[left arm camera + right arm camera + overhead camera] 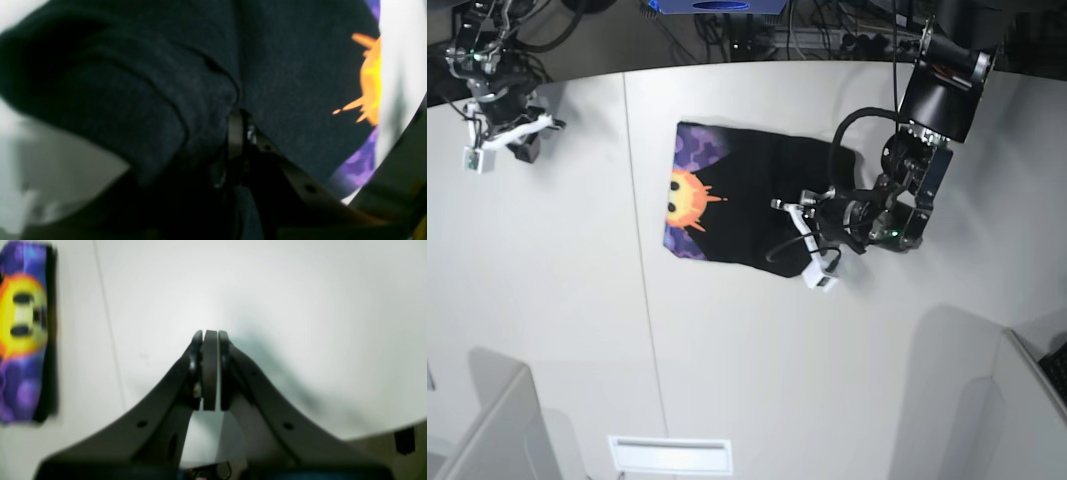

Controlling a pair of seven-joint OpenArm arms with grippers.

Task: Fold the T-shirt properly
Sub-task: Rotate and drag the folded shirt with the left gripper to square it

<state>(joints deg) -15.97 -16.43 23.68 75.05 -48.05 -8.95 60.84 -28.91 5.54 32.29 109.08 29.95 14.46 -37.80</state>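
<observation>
Looking through the left wrist view, black cloth of the T-shirt point(206, 73) fills nearly everything, with a rolled fold bunched on the left and a slice of the orange sun print on purple at the right edge. The left gripper point(238, 133) is pinched onto this cloth, its dark fingers point(235, 133) drawn together with fabric wrapped over them.

From the right wrist view, the right gripper point(210, 370) hangs over the bare white table point(267, 290), its jaws pressed together on nothing. A strip of the shirt's sun face shows far off at the left edge.

From the base view, the T-shirt point(737, 205) lies near the table's middle as a compact rectangle, print up on its left part, plain black laid over the right. The left gripper point(812, 240) holds its right edge, while the right gripper point(502, 135) sits well apart near the far corner. By my judgement several folds are in; at least this one needs laying flat and smoothing.
</observation>
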